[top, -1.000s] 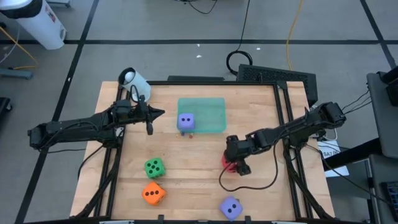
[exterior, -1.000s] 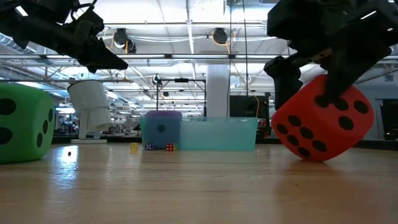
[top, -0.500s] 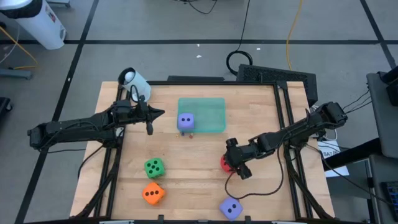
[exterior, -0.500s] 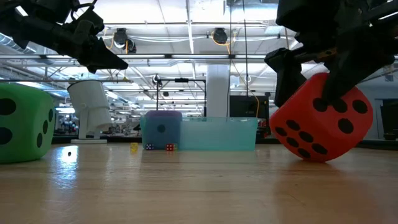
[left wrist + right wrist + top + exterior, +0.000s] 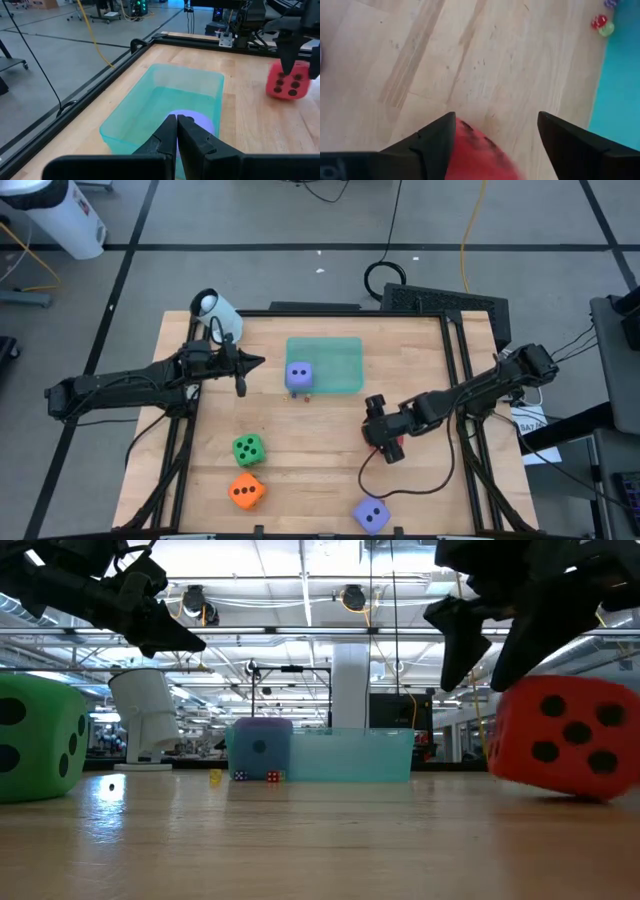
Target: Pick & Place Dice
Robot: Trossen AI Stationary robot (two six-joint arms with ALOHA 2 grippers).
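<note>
The red die (image 5: 565,735) sits flat on the table right of centre, mostly hidden under my right gripper (image 5: 381,432) in the high view. That gripper is open, its fingers (image 5: 437,142) above and to one side of the die. A purple-blue die (image 5: 298,376) rests in the teal tray (image 5: 335,355), at its near-left corner. The green die (image 5: 248,448), the orange die (image 5: 246,491) and a second purple-blue die (image 5: 372,515) lie on the table's near part. My left gripper (image 5: 247,364) hovers shut, left of the tray. My right gripper stands open over the red die, coming from above and pointing down, one finger (image 5: 289,60) by the die's upper edge, the other over bare table. Whether a fingertip touches the die, I cannot tell. The die rests on the table.
A white cylindrical device (image 5: 215,310) stands at the table's far-left corner. Several tiny dice (image 5: 240,776) lie just near of the tray. A black cable (image 5: 400,480) loops on the table near the right gripper. Bare wood lies between the tray and the near dice.
The red die has gone from tilted on its lower edge to flat on the table, and has shifted sideways. My right gripper has risen clearly and moved slightly toward the far edge.
</note>
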